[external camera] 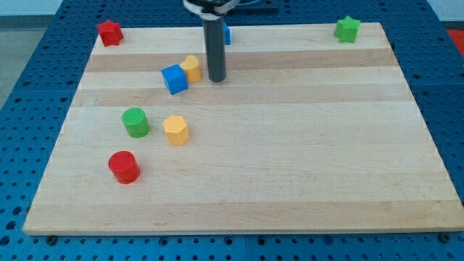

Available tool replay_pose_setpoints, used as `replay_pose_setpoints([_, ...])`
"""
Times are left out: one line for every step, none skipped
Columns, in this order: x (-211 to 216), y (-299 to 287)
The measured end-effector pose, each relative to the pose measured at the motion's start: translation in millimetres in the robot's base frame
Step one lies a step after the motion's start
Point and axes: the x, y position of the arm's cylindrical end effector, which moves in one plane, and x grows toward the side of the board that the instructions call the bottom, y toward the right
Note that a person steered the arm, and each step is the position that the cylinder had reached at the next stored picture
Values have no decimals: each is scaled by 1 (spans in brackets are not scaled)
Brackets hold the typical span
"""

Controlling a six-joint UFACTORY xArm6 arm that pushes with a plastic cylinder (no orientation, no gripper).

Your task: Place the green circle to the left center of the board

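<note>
The green circle (pixel 135 122) stands on the wooden board (pixel 290 159) at the view's left, a little above mid-height. My tip (pixel 216 78) rests on the board near the top middle, well up and to the right of the green circle. It is just right of a yellow block (pixel 192 68) and a blue cube (pixel 174 79), which touch each other.
A yellow hexagon (pixel 175 130) lies just right of the green circle. A red circle (pixel 124 167) lies below it. A red star-like block (pixel 109 32) sits at the top left corner, a green star (pixel 347 29) at the top right. A blue block (pixel 226 32) is partly hidden behind the rod.
</note>
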Motion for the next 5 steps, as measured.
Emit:
replay_pose_setpoints([6, -4])
replay_pose_setpoints([6, -4])
replay_pose_setpoints([15, -12])
replay_pose_setpoints([20, -35])
replay_pose_setpoints([22, -55])
